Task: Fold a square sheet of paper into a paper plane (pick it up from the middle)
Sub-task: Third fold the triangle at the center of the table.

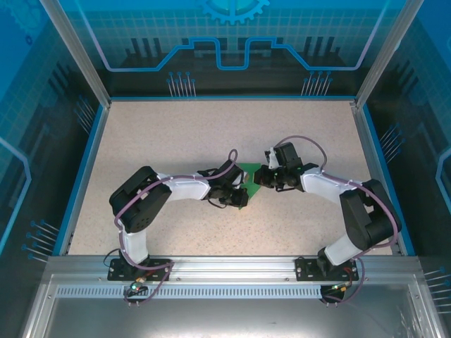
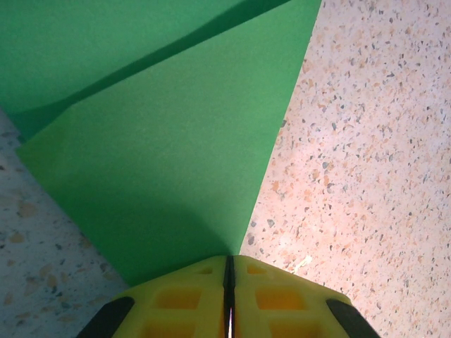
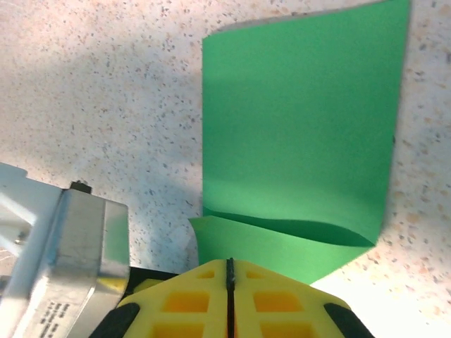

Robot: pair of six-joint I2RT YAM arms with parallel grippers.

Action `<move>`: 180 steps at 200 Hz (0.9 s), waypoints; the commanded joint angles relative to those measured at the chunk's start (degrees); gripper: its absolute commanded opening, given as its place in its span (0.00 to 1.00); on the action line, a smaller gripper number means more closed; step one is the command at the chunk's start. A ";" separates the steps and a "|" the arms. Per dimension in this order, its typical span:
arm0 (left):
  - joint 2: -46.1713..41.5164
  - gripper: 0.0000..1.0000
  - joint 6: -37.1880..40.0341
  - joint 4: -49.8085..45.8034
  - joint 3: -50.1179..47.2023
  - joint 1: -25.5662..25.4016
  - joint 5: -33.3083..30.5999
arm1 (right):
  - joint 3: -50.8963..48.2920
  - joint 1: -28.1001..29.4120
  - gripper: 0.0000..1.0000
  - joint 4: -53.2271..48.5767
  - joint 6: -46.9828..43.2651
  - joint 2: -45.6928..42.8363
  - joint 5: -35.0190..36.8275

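The square sheet of paper (image 1: 249,184), partly folded near the middle of the bench (image 1: 176,134), looks thin, light and easily creased, so the left hand (image 2: 229,271), closed on its 7 o'clock corner, should pull gently; the right hand (image 3: 229,271), closed over its folded flap, is empty.

Bright, even light; soft shadow on green paper (image 2: 162,176) near left gripper (image 2: 229,262); wrist views sharp.

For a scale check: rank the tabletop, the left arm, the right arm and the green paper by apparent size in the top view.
1. Speckled tabletop.
2. Left arm and right arm: they look alike, so they are not ranked against each other.
3. Green paper, a small patch between the arms' tips.
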 commanded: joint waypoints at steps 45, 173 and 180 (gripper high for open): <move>2.80 0.11 0.98 -3.45 -0.53 0.44 -0.25 | 1.02 0.82 0.08 3.78 1.74 8.76 -1.62; -2.12 0.14 -0.69 -2.79 0.67 2.53 2.69 | 1.22 -1.11 0.08 -0.22 -4.36 11.69 1.99; -1.83 0.14 -0.60 -2.68 1.16 3.16 2.63 | 1.05 -1.02 0.08 -0.19 -4.57 11.77 1.79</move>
